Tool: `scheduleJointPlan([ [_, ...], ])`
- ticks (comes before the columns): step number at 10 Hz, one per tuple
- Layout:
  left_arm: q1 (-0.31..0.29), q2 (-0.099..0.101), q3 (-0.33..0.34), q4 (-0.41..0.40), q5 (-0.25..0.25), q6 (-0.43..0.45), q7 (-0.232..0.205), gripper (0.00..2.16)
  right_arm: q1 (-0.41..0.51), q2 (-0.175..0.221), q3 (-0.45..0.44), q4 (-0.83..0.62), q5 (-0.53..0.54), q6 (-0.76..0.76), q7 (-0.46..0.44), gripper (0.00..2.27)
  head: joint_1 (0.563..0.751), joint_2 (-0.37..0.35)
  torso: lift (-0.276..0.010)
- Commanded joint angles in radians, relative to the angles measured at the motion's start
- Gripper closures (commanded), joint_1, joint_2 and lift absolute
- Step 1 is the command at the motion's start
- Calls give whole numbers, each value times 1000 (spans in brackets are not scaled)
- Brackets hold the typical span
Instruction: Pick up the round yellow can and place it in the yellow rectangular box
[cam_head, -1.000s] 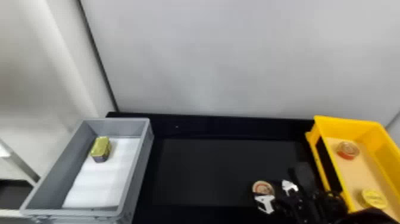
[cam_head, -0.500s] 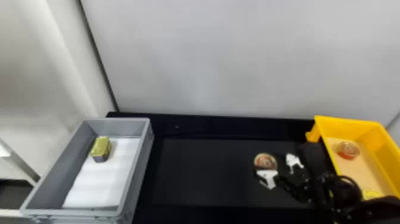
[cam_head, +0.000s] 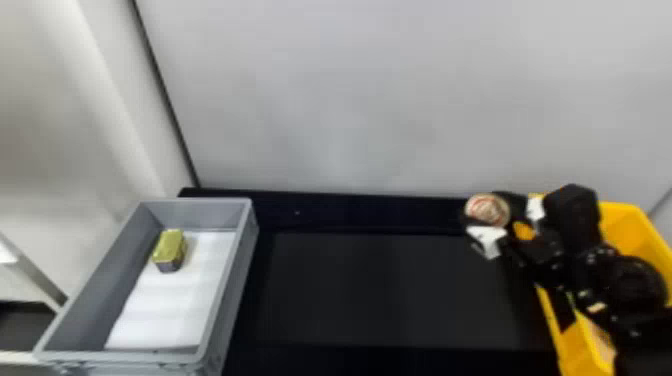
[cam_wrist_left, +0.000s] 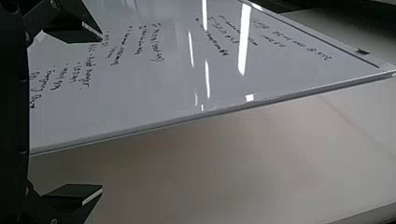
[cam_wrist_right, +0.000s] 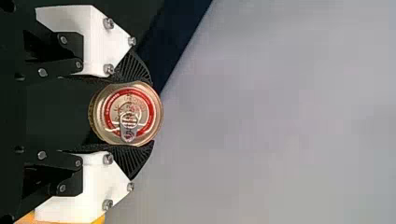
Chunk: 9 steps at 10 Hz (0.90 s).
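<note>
Left side first: the left gripper (cam_wrist_left: 101, 114) has its two black fingers well apart with nothing between them, and in its wrist view there's a whiteboard (cam_wrist_left: 154, 88) with handwriting on it. Over in the head view, the gray box (cam_head: 229, 280) sits at the left end of the black table (cam_head: 390, 295). It's got a white sheet (cam_head: 167, 300) on the bottom, plus a small tin (cam_head: 169, 248) with a yellowish-gold top, parked toward the far end by the sheet's left edge. Behind the table it's just a big pale wall (cam_head: 380, 100).

Heading right, the round can (cam_head: 485, 207) is up by the table's far edge, outside the yellow box and just left of its far end. The right gripper (cam_head: 491, 212) is clamped on it, and the right wrist view shows a finger pressed on either side. Can's gold around the rim, with a red ring and a pull tab on the lid. Last up, the yellow box (cam_head: 577, 345) is at the right end, with the black right arm (cam_head: 590, 265) across it hiding a lot of the inside.
</note>
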<state>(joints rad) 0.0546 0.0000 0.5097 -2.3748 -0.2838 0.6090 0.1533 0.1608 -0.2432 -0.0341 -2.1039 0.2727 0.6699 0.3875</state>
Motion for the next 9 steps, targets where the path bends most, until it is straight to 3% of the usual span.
scheduleJointPlan([
  [1, -1, -3, 3, 0, 0, 2, 0, 136, -1, 4, -93, -51, 66, 8, -2, 671, 694, 14, -68],
  [4, 2, -3, 1, 0, 2, 3, -1, 136, 3, 5, -251, -94, 123, 1, -2, 671, 694, 14, -68],
  [9, 2, -3, 4, -1, 2, 3, -3, 136, 51, 76, -438, -25, 120, -58, -70, 661, 694, 14, -68],
])
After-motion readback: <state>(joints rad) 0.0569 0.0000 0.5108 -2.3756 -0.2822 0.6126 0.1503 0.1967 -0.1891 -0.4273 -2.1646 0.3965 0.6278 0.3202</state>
